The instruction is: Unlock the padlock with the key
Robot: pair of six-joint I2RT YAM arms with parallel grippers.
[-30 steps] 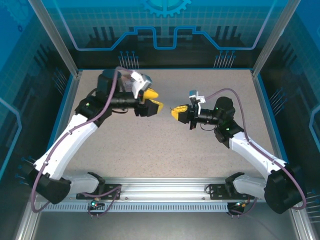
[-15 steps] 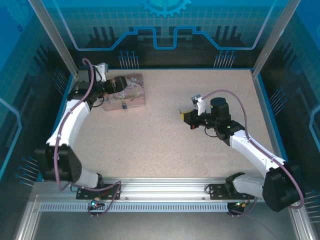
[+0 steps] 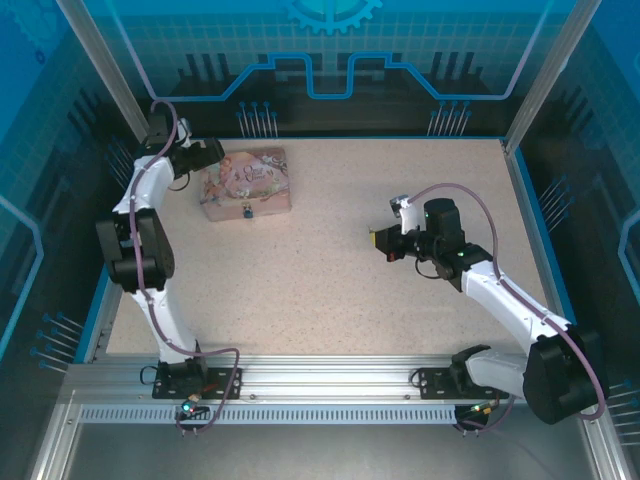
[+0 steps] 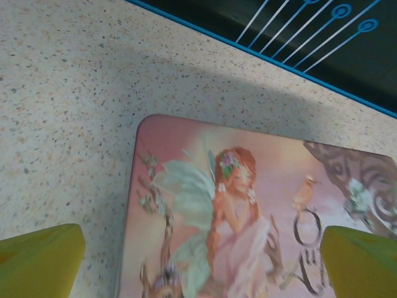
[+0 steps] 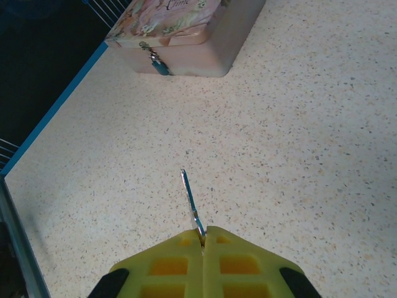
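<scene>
Pink tin (image 3: pixel 248 182) with a fairy on its lid sits at the far left of the speckled table (image 3: pixel 330 290), and the blue padlock (image 5: pixel 160 64) hangs on its near wall. The left gripper (image 4: pixel 201 257) hangs over the lid, fingers wide apart. The right gripper (image 5: pixel 203 239), well to the right of the tin, is clamped on the key (image 5: pixel 191 202), whose blade points across bare tabletop roughly toward the padlock.
</scene>
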